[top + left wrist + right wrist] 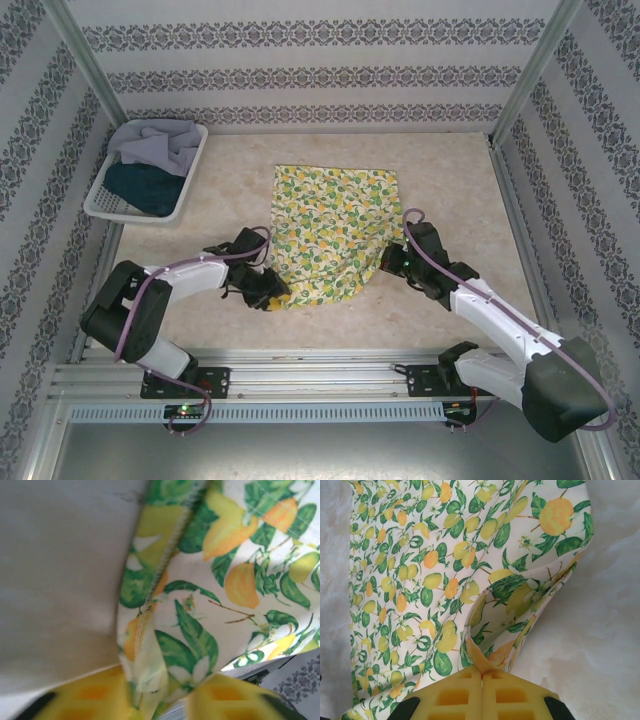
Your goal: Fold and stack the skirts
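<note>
Your right jaws are pinched tight on the near right corner of the yellow skirt (330,225), which lies spread on the bench (450,190). Your left jaws sit narrow around its near left hem, but you cannot tell whether they bite. If you lift now, that side may slip and skew the fold.

We see bright, even light in the overhead view, probably from above, with only faint shadows on the table (450,190). The patterned walls (300,60) splay outward at the left and right edges. In the left wrist view the yellow skirt (250,605) is soft and blurrier toward the upper left, and the left gripper (160,700) at the bottom is out of focus. In the right wrist view the print is crisp, the table at right glares near white, and the right gripper (481,695) at the bottom is slightly soft.
</note>
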Robot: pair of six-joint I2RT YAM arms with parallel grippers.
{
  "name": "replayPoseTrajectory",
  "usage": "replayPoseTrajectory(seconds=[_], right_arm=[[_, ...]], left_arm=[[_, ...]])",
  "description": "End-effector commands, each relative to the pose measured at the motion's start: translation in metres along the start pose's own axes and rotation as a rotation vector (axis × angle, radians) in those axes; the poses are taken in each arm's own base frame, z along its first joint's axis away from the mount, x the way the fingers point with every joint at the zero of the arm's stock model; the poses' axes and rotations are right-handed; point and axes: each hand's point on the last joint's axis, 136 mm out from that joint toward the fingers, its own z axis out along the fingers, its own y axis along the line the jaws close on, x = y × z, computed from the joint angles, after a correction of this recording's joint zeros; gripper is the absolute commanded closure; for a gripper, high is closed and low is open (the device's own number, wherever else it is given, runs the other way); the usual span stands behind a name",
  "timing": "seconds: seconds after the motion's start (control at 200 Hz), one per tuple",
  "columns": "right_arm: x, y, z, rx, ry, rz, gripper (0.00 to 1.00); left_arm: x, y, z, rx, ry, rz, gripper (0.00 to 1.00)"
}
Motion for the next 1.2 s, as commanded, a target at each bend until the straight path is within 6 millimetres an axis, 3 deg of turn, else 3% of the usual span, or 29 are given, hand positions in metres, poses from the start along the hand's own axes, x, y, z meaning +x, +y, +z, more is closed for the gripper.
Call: replayPoseTrajectory(seconds=[0.0, 0.115, 0.2, 0.34, 0.535, 0.754, 0.954, 1.194], right_arm=[[0.003, 0.003, -0.012, -0.021, -0.003, -0.032, 1.00], [-0.002, -0.008, -0.033, 0.004, -0.031, 0.004, 1.00], [-0.020, -0.007, -0.044, -0.033, -0.055, 0.063, 1.00], [-0.056, 0.000, -0.034, -0.066, -0.041, 0.113, 1.00], [-0.108, 0.002, 0.011, -0.028, 0.041, 0.070, 1.00], [-0.155, -0.005, 0.065, -0.025, 0.089, 0.060, 1.00], [-0.186, -0.006, 0.095, -0.043, 0.097, 0.079, 1.00], [-0.204, -0.008, 0.119, -0.095, 0.122, 0.119, 1.00]], left_arm=[[-0.005, -0.018, -0.016, 0.019, -0.061, 0.069, 1.00], [-0.019, -0.025, -0.053, -0.001, -0.190, 0.123, 1.00], [-0.040, -0.047, -0.085, 0.044, -0.296, 0.154, 1.00], [-0.080, -0.088, -0.108, 0.122, -0.352, 0.201, 1.00], [-0.150, -0.136, -0.109, 0.184, -0.382, 0.269, 1.00], [-0.211, -0.165, -0.091, 0.163, -0.388, 0.317, 1.00], [-0.246, -0.184, -0.091, 0.185, -0.413, 0.314, 1.00], [-0.278, -0.195, -0.098, 0.201, -0.463, 0.308, 0.96]])
